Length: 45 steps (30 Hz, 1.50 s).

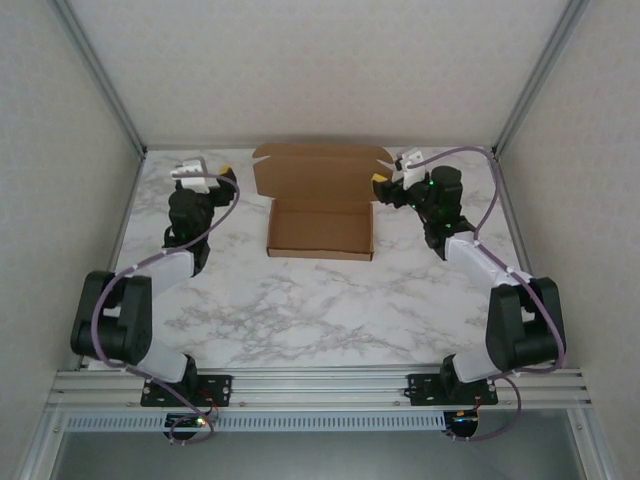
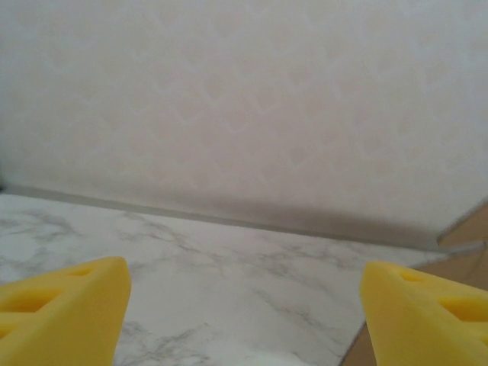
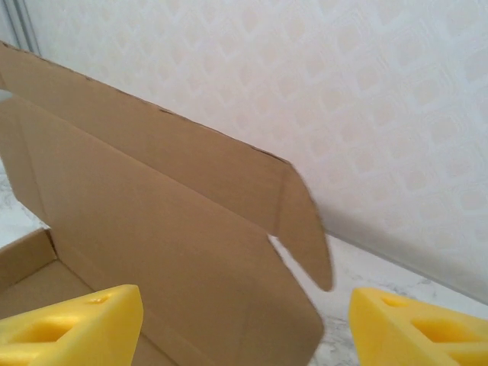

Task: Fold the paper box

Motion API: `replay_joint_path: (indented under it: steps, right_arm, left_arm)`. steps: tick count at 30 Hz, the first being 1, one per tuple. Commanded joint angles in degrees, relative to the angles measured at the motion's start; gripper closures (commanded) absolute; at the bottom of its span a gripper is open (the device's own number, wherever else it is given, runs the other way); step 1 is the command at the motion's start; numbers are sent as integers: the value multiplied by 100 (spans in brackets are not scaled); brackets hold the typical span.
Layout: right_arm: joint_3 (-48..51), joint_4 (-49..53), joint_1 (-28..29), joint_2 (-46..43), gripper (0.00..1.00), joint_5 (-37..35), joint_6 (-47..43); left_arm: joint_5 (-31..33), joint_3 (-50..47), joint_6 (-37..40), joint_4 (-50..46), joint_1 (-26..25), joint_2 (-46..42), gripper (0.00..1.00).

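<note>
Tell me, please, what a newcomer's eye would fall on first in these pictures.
The brown paper box at the far middle of the marble table: its tray is formed and its lid stands open. Flanking it, the yellow-tipped left pincer and right pincer are open and empty.

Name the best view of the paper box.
Top external: the whole paper box shows, lid up. Right wrist view has part of the lid close up; left wrist view, a sliver at its right edge.
</note>
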State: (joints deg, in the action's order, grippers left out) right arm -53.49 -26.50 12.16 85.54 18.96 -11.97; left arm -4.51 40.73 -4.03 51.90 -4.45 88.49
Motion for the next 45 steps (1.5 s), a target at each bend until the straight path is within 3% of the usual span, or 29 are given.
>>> replay_joint_path:
  steps: [1,4,11,21,26,30,32,39,45]
  right_arm:
    - [-29,-855,-357,342,28,847,-181]
    - [-135,-995,-636,628,28,1110,-85]
    - [-423,-779,-965,1135,28,1920,-259]
    - [-1234,-46,-1014,1917,33,2234,-763]
    - [-1526,107,-1032,2239,37,2539,-775]
    - [-1715,268,-1008,2456,42,2741,-860]
    - [-1768,268,-1006,2539,43,2747,-831]
    - [-1846,338,-1005,2681,55,2823,-860]
    - [-1900,526,-954,2703,65,2798,-1020]
  left_arm:
    - [-1940,-178,178,1682,350,441,24]
    - [-2939,-30,-93,2237,648,1016,28]
    - [-4278,479,254,2233,702,1670,30]
    - [-4980,1263,848,1713,582,2152,35]
    - [-5513,2001,2173,-120,417,2349,40]
    - [-5736,2798,3779,-2297,340,2576,48]
    - [-5779,3044,4112,-2797,342,2701,50]
    - [-5700,3121,3946,-2386,339,2824,54]
    - [-5721,3064,3902,-2315,342,2858,68]
